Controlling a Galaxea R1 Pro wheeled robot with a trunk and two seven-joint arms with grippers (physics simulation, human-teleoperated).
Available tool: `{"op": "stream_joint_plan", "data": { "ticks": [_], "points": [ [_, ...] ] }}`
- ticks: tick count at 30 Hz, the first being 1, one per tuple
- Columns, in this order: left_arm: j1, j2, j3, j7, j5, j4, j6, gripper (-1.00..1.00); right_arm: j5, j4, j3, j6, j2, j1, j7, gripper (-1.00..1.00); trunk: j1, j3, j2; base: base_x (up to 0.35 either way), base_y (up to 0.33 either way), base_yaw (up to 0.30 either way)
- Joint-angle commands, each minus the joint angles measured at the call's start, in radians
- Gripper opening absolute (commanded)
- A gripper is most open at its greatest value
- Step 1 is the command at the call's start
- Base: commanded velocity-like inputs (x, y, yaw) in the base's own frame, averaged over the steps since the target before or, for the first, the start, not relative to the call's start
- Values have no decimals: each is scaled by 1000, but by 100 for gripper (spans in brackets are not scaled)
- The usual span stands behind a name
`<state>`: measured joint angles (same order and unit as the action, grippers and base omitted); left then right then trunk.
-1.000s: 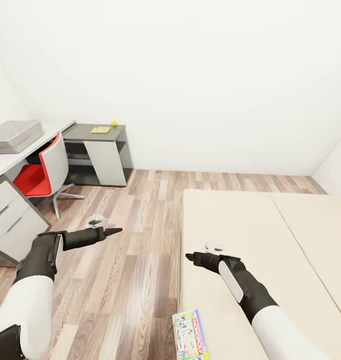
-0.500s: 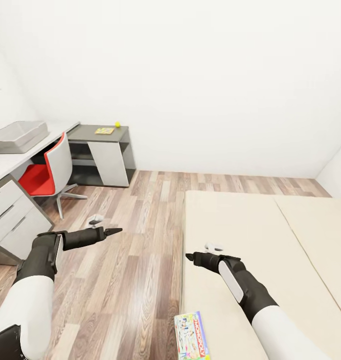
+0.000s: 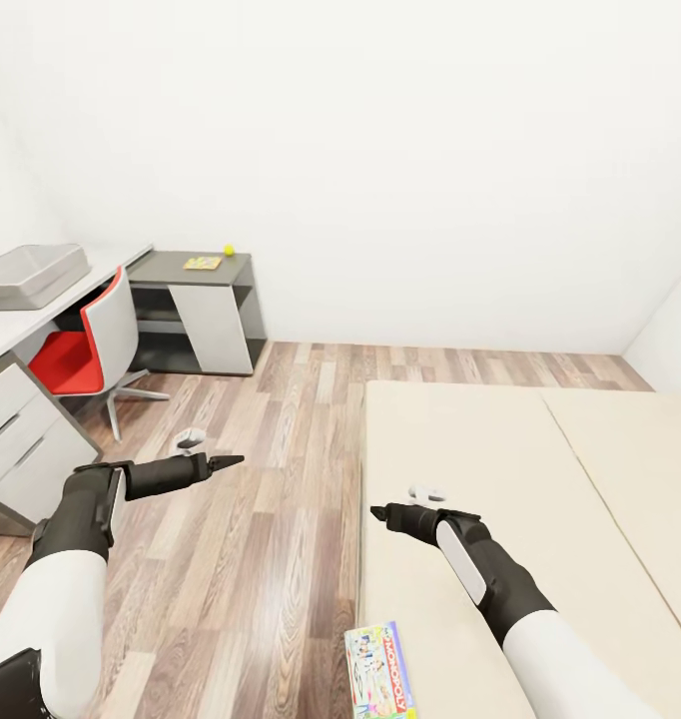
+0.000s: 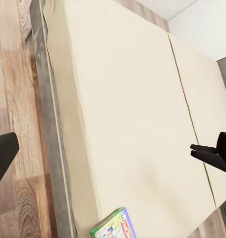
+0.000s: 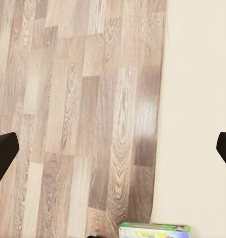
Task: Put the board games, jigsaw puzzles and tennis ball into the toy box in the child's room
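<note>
A green-blue Monopoly board game lies flat at the near corner of the bed, also seen in the wrist views. My right gripper hovers open over the bed's edge, well beyond the game. My left gripper hangs open above the wood floor. Far left, the grey toy box stands on the table. On the table's dark grey section lie a jigsaw puzzle and the yellow tennis ball.
A red chair stands between the white drawers and the dark desk section. Wood floor runs between desk and bed. White walls close the room behind.
The whole view swayed slightly right, then back left, so the camera moved. Both arms keep the same pose and both grippers stay open and hold nothing.
</note>
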<state>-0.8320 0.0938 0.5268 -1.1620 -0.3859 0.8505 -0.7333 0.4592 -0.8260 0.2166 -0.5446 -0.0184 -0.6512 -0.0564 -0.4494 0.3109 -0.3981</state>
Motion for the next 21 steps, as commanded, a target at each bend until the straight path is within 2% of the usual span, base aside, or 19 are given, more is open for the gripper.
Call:
{"op": "stream_joint_plan", "data": {
  "ticks": [1,21],
  "points": [
    [-1,-1,4,-10,-10,1,-8,100,-1,-1,0,-4,0,-1,-2,100,-1,2,-2,0,0,-22],
    [-1,0,4,-10,-9,1,-8,100,1,-1,0,-5,0,-1,-2,100,-1,2,-2,0,0,-10]
  ]
}}
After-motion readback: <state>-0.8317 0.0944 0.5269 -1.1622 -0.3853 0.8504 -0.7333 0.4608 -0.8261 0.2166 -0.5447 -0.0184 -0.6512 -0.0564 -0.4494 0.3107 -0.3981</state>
